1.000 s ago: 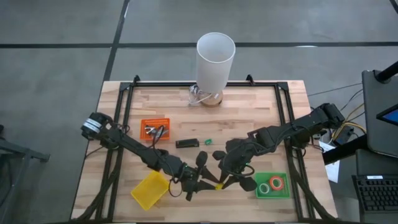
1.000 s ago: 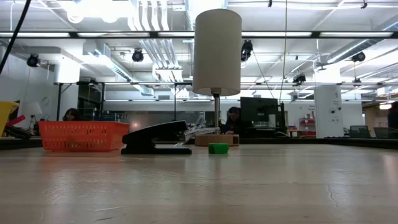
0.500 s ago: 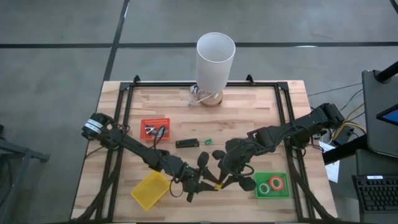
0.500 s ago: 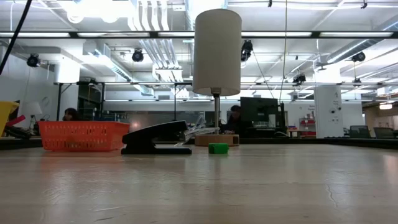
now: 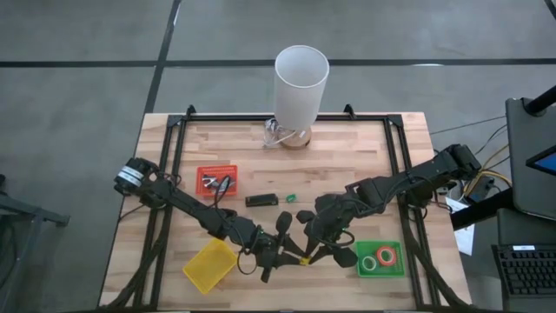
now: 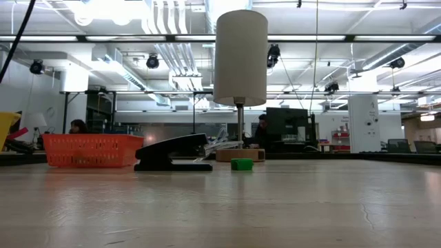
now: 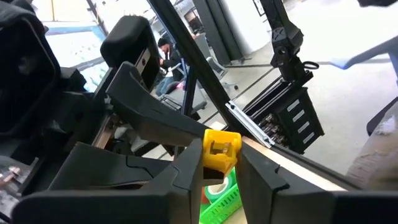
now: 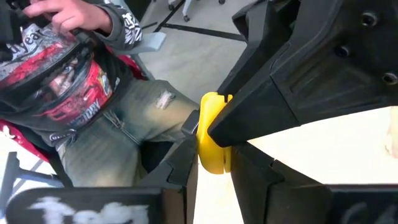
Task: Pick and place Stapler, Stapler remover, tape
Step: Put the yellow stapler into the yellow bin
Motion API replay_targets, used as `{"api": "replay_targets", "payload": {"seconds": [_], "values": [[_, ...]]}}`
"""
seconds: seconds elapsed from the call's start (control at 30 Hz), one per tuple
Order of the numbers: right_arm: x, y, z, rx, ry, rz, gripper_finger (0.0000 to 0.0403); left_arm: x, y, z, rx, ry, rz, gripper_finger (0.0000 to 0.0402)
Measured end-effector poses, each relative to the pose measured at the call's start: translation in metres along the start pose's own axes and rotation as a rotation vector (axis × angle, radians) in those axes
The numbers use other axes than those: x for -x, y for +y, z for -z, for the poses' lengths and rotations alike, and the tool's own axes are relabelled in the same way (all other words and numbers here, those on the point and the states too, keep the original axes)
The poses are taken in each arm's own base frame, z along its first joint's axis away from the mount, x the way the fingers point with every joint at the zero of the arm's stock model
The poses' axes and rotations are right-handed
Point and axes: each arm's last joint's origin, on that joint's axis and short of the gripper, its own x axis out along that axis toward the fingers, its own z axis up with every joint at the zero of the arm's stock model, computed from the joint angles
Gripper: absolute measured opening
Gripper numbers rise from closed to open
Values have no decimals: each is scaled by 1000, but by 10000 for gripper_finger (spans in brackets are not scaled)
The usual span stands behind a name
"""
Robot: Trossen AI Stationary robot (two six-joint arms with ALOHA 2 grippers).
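A small yellow stapler sits in the air between both grippers, above the near middle of the table. My left gripper (image 5: 291,255) comes at it from the left and my right gripper (image 5: 314,254) from the right; both are shut on it. The black stapler (image 5: 261,200) lies flat on the table farther back, also seen in the low view as the stapler (image 6: 172,153). Grey staple-remover claws (image 5: 211,181) lie in the orange tray (image 5: 228,168). A green ring (image 5: 370,263) and an orange-red ring (image 5: 387,256) lie in the green tray (image 5: 380,271). My left gripper pinches the yellow stapler (image 7: 219,149) between its two fingers (image 7: 186,177), at their free ends, coming level from the table's left. The yellow stapler is lifted clear of the table. My right gripper pinches the same stapler between its fingers (image 8: 185,168), coming from the table's right. The left gripper's fingers cover part of the yellow stapler.
A tall white cylinder (image 5: 301,85) stands on a wooden base at the far edge. A small green piece (image 5: 290,198) lies right of the stapler. A yellow tray (image 5: 209,265) sits near the front left. A person sits beyond the near edge in the right wrist view.
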Motion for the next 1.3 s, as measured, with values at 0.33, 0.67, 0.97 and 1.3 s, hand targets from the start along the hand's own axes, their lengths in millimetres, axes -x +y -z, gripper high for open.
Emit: {"api": "replay_targets", "payload": {"seconds": [0.33,0.67,0.97,1.3], "values": [[-2,3,6,-48,55,5,149,1,-3,4,70,56,30,83],[-5,2,19,-70,139,10,194,13,-20,8,343,273,139,85],[-25,-15,61,-125,147,51,194,61,-47,-9,728,710,222,82],[-36,-27,97,-192,109,70,181,120,-76,-28,1146,1154,34,78]]}}
